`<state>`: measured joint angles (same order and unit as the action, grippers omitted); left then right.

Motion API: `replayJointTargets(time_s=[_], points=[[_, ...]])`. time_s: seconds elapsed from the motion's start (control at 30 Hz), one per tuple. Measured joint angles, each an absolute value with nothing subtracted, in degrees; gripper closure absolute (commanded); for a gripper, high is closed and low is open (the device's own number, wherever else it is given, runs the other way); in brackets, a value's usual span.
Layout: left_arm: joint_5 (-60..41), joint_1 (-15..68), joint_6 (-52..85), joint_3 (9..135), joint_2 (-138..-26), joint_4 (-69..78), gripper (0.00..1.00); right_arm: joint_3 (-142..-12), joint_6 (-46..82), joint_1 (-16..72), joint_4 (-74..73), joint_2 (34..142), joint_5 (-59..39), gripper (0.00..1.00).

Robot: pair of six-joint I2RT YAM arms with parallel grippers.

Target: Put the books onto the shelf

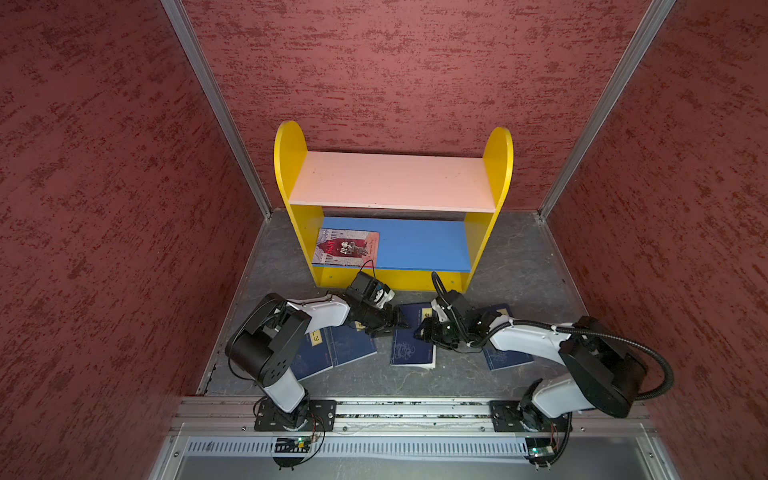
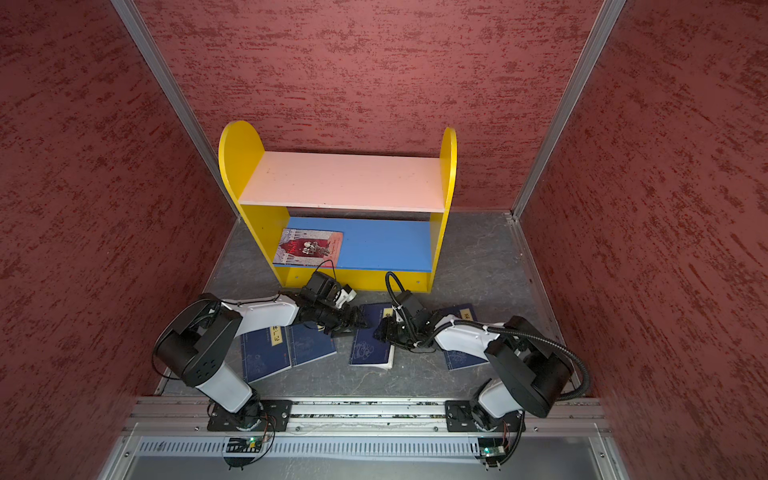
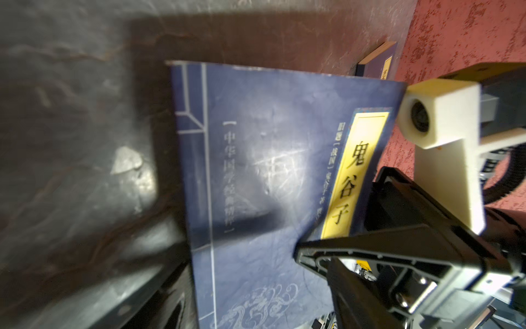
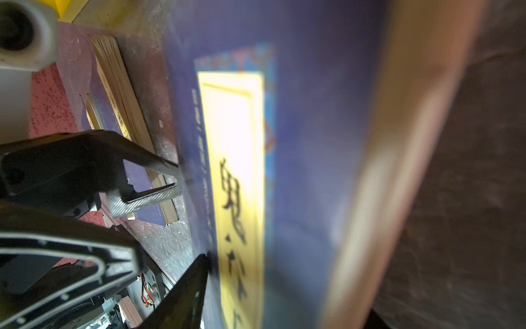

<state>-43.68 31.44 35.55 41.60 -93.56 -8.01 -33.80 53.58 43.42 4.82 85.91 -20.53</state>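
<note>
The shelf stands at the back, and a red book lies flat on its blue lower board. A navy book with a yellow label is tilted up off the floor in the middle. My right gripper is part open at its right side, one finger flat on the cover. My left gripper is open at the book's far left corner, its jaws either side of the cover.
Two overlapping navy books lie on the grey floor under my left arm. Another navy book lies under my right arm. Red textured walls close in three sides. An aluminium rail carries both arm bases at the front.
</note>
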Motion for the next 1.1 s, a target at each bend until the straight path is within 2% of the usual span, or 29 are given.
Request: replayJointTargets(time_s=[0.07,0.17,0.43,0.5,0.57,0.67,0.77,0.93,1.1], points=[[-43.77,30.85,35.83,41.1,-92.55,-7.62,0.3,-33.8,53.67,43.46,4.8,85.86,-20.45,0.39],[-44.03,30.09,36.45,40.73,-91.57,-6.87,0.39,-33.61,53.71,43.62,4.58,85.67,-20.16,0.39],[-45.54,29.89,37.85,40.45,-91.37,-5.23,0.44,-32.56,54.0,43.72,2.7,85.32,-20.1,0.39],[-45.8,29.89,38.04,40.45,-91.37,-5.17,0.5,-32.56,54.06,43.72,2.48,85.32,-20.12,0.39],[-46.13,29.89,37.98,40.45,-91.37,-5.04,0.65,-32.56,54.13,43.72,2.17,85.32,-20.14,0.39],[-46.06,29.89,37.93,40.45,-91.31,-5.17,0.8,-32.49,54.24,43.72,1.76,85.23,-20.14,0.39],[-45.52,29.89,37.54,40.42,-90.54,-5.72,1.0,-31.9,54.5,43.75,0.8,84.73,-20.1,0.38],[-43.57,30.33,36.1,40.47,-87.94,-7.97,1.0,-30.83,55.31,44.16,0.86,82.24,-18.37,0.37],[-42.3,31.09,32.88,41.52,-84.51,-12.97,1.0,-27.7,56.49,44.36,7.81,73.89,-13.65,0.36]])
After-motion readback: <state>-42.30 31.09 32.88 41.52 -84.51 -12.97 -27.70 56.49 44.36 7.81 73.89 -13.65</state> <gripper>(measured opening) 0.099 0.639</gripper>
